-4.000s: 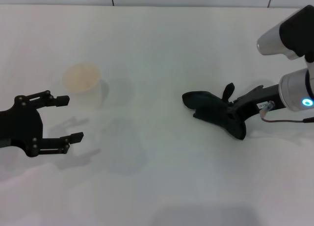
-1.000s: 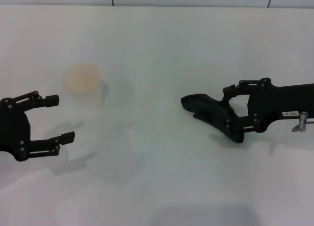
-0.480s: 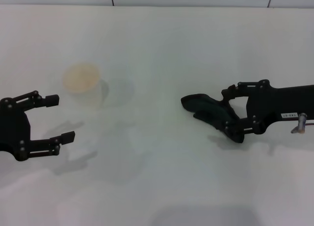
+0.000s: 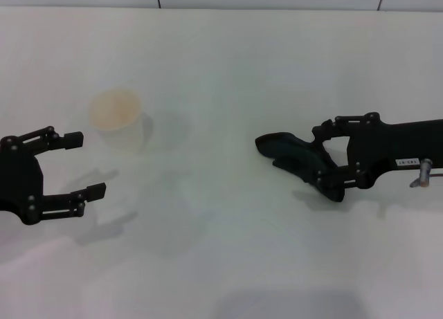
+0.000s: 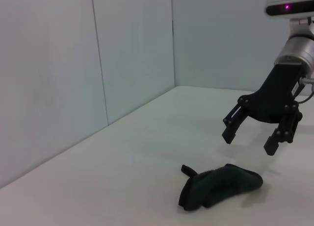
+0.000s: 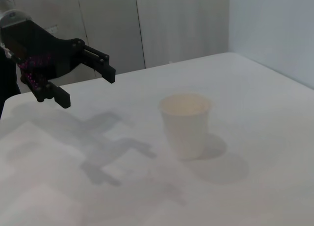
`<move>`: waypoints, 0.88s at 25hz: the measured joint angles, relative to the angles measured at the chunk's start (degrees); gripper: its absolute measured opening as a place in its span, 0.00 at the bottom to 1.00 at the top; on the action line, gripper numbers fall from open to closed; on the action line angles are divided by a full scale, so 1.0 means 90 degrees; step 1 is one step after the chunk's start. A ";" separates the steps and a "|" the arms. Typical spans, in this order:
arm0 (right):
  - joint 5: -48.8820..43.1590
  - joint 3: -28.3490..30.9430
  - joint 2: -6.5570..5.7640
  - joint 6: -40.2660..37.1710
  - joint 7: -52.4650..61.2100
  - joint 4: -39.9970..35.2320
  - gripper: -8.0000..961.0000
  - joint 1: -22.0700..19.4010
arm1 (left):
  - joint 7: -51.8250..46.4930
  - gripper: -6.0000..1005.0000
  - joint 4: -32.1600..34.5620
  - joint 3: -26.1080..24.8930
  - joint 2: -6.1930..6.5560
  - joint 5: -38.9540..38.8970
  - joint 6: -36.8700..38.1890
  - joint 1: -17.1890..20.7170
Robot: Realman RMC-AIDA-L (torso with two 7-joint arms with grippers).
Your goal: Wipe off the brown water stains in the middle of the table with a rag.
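The rag (image 4: 294,157) is a dark crumpled cloth lying on the white table (image 4: 221,70) right of the middle. It also shows in the left wrist view (image 5: 221,187). My right gripper (image 4: 325,161) is open and hovers just above the rag's right end; the left wrist view shows the gripper (image 5: 249,142) clear of the cloth. My left gripper (image 4: 84,165) is open and empty at the left, about midway between front and back; it also shows in the right wrist view (image 6: 88,87). No brown water stain shows on the table in any view.
A white paper cup (image 4: 119,117) with a tan inside stands upright at the left, just beyond my left gripper; it also shows in the right wrist view (image 6: 186,123). A pale wall runs along the table's far edge.
Since four seconds ago my right gripper has lifted off the rag and turned, and my left gripper has drawn back a little to the left. Over the last second almost nothing moved.
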 joint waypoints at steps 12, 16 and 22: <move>-0.0555 0.0031 0.0008 -0.0003 0.0450 -0.0199 0.83 0.0073 | 0.0038 0.87 0.0006 0.0000 -0.0010 0.0000 -0.0008 -0.0020; -0.0550 0.0037 0.0010 -0.0003 0.0449 -0.0224 0.83 0.0063 | 0.0051 0.87 0.0007 0.0000 -0.0010 -0.0003 -0.0017 -0.0020; -0.0550 0.0047 0.0010 0.0004 0.0449 -0.0225 0.83 0.0049 | 0.0068 0.87 0.0007 0.0000 -0.0006 -0.0023 -0.0020 -0.0020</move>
